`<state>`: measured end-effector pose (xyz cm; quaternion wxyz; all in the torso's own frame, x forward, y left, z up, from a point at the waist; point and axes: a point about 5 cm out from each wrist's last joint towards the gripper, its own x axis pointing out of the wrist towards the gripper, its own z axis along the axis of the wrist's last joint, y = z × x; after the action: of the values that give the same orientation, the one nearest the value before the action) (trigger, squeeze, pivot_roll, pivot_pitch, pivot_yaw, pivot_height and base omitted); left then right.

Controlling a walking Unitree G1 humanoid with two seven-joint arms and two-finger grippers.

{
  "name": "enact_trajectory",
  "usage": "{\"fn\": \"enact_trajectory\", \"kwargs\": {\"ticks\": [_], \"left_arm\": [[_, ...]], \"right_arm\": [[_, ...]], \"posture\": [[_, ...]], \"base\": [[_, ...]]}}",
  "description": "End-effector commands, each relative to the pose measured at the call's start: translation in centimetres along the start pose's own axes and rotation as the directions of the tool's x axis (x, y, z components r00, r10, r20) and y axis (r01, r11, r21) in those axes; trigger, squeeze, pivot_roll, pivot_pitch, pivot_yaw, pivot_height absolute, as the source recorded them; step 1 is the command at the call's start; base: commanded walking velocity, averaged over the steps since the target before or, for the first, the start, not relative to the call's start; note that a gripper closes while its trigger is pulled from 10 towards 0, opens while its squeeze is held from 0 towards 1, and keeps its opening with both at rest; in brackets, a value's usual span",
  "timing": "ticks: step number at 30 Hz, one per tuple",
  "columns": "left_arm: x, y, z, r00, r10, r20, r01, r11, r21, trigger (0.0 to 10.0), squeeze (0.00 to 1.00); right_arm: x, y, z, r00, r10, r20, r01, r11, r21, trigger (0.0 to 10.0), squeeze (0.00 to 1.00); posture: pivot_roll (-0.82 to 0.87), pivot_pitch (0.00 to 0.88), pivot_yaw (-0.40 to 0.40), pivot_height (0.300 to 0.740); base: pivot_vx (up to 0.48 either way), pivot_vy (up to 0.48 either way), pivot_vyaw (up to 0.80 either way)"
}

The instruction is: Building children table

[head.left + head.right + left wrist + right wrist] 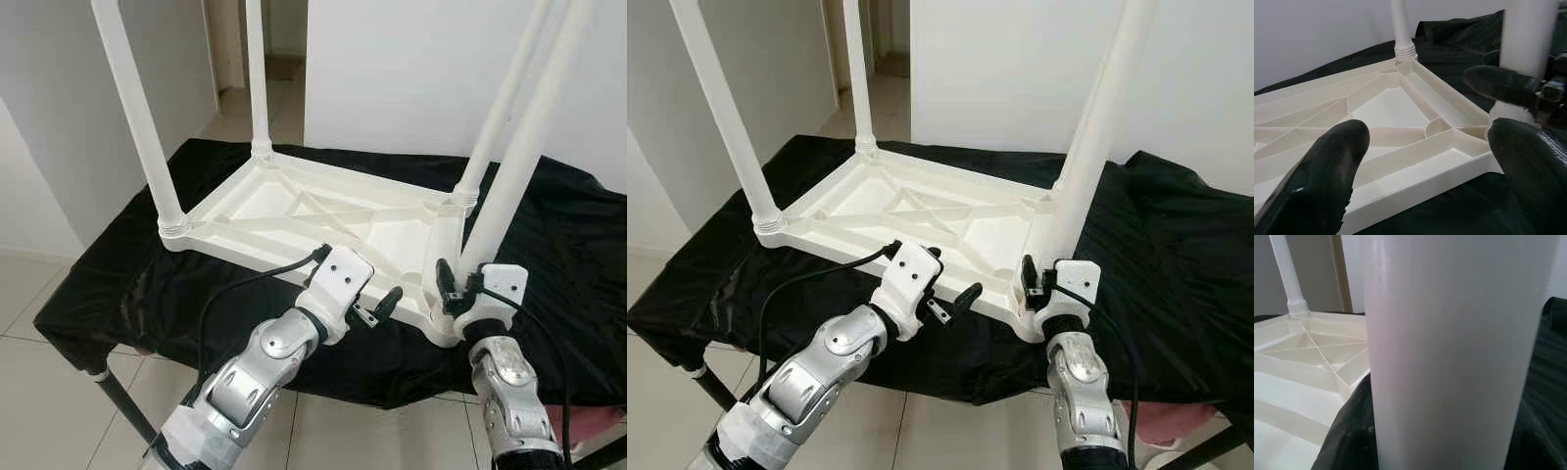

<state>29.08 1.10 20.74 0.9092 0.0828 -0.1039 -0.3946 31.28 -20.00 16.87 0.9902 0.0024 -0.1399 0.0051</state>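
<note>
While our right gripper (1036,286) clenches the lower end of a white table leg (1095,137) at the near right corner, the white plastic tabletop (323,220) lies upside down on a black cloth (573,255) spread over a stand, its ribbed underside facing up. We see the held leg rising steeply from that corner, leaning a little, with its base at or just above the corner socket; we cannot tell whether it is seated. In our right wrist view the leg stands close between the black fingers (1349,440), which press against its sides. Three other legs stand upright in their corners: the near left leg (142,127), the far left leg (257,78) and the far right leg (500,108), each ending in a ribbed collar where it meets the tabletop. Our left gripper (377,305) hovers just beside the near long edge of the tabletop, to the left of the held leg, its fingers spread apart and grasping nothing; in the left wrist view the two black fingertips (1322,181) frame the near edge and the diagonal ribs without touching them. Pale floor tiles (39,382) show below the cloth, and white walls (411,69) stand behind, with a doorway at the back left.
</note>
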Motion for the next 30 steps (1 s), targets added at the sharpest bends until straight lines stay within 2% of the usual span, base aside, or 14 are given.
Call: {"fn": "enact_trajectory", "kwargs": {"ticks": [1,4,14,20,27,30], "left_arm": [[-0.1,-0.3,-0.2,0.997,-0.072,-0.012,0.072,0.997,-0.010,10.0,0.00],[-0.1,0.0,-0.2,0.998,-0.062,-0.011,0.062,0.998,-0.014,10.0,0.00],[-0.6,2.5,0.0,1.000,0.015,0.003,-0.014,0.999,-0.032,10.0,0.00],[-1.4,4.7,0.2,0.993,0.116,0.029,-0.115,0.992,-0.053,10.0,0.00],[-1.9,5.6,0.0,0.985,0.171,0.030,-0.168,0.982,-0.081,10.0,0.00],[-2.4,6.3,-0.4,0.979,0.205,0.016,-0.203,0.976,-0.079,10.0,0.00]], "right_arm": [[-0.8,0.5,-1.9,0.995,0.031,-0.096,-0.027,0.999,0.044,10.0,0.00],[-0.7,0.5,-1.4,0.996,0.046,-0.080,-0.042,0.998,0.044,10.0,0.00],[-0.1,0.1,1.3,0.998,0.059,0.026,-0.061,0.996,0.060,10.0,0.00],[0.8,-0.2,3.6,0.992,0.028,0.121,-0.040,0.994,0.101,10.0,0.00],[1.2,-0.2,4.2,0.991,0.021,0.133,-0.034,0.995,0.096,10.0,0.00],[1.4,-0.2,3.4,0.996,-0.029,0.089,0.026,0.999,0.040,10.0,0.00]], "posture": [[-0.01,0.131,0.023,0.740],[-0.01,0.131,0.020,0.740],[-0.01,0.122,0.005,0.740],[-0.01,0.109,0.000,0.740],[-0.01,0.103,-0.007,0.740],[0.00,0.097,-0.019,0.740]], "base": [[0.000,0.000,0.00],[0.000,0.000,0.00],[0.000,0.000,0.00],[0.000,0.000,0.00],[0.000,0.000,0.00],[0.000,0.000,0.00]]}}
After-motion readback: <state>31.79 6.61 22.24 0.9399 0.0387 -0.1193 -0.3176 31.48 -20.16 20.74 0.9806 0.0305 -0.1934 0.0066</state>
